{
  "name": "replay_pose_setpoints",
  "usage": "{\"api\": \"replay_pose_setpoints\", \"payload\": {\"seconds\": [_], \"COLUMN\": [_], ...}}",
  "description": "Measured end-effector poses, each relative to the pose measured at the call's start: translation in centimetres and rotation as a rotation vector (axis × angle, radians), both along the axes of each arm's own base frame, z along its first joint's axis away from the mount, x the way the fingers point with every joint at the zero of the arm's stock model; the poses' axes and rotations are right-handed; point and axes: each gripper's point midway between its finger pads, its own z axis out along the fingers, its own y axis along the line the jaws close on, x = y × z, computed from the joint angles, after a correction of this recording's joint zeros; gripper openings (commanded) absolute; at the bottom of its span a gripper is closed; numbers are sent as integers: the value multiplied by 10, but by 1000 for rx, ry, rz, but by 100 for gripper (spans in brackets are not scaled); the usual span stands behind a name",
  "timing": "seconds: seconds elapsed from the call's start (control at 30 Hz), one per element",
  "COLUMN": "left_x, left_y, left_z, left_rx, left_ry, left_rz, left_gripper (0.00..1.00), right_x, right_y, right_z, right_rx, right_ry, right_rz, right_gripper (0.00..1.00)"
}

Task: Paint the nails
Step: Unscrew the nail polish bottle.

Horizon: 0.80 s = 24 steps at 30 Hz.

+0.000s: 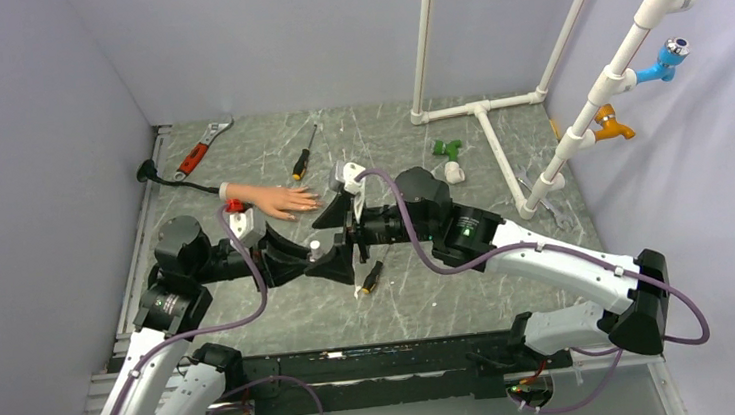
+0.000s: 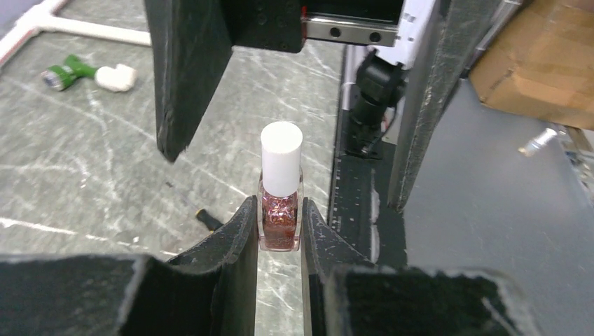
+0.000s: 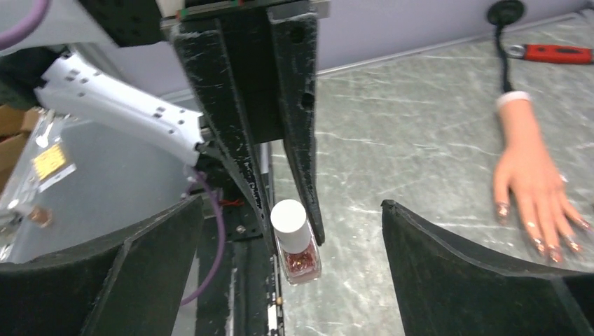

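A small bottle of red glitter polish (image 2: 279, 210) with a white cap hangs above the table, upright between the tips of my left gripper (image 2: 279, 213), which is shut on its glass body. My right gripper (image 3: 293, 204) faces it from the right. It is open wide, one finger on each side of the bottle (image 3: 300, 257), touching nothing. The flesh-coloured mannequin hand (image 1: 273, 200) lies flat behind and left of the bottle, white cuff to the left. Its nails (image 3: 553, 248) show glittery tips in the right wrist view.
On the table lie a red-handled wrench (image 1: 200, 150), a screwdriver (image 1: 304, 158), a second screwdriver (image 1: 370, 278) under the grippers, a green fitting (image 1: 449, 147) and a white fitting (image 1: 454, 172). White PVC pipework (image 1: 481, 117) with blue and orange valves stands at the back right.
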Motion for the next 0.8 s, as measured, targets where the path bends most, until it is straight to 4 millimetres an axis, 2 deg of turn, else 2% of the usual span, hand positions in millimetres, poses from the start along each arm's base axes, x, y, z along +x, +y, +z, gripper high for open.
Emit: {"api": "replay_pose_setpoints", "payload": {"seconds": [0.3, 0.4, 0.53, 0.8], "left_x": [51, 63, 73, 80], "left_y": [15, 20, 24, 28], "left_z": [-14, -20, -25, -28], "left_rx": [69, 89, 100, 103], "left_ry": [30, 50, 78, 109], "left_rz": [306, 377, 437, 484], "left_gripper": [0, 0, 0, 0], "right_x": [48, 66, 82, 98], "right_y": [-23, -27, -20, 2], "right_z": [3, 4, 5, -14], "right_rx": [20, 24, 30, -4], "right_ry": [17, 31, 62, 132], "right_rz": [-324, -430, -501, -541], "right_gripper": [99, 91, 79, 61]}}
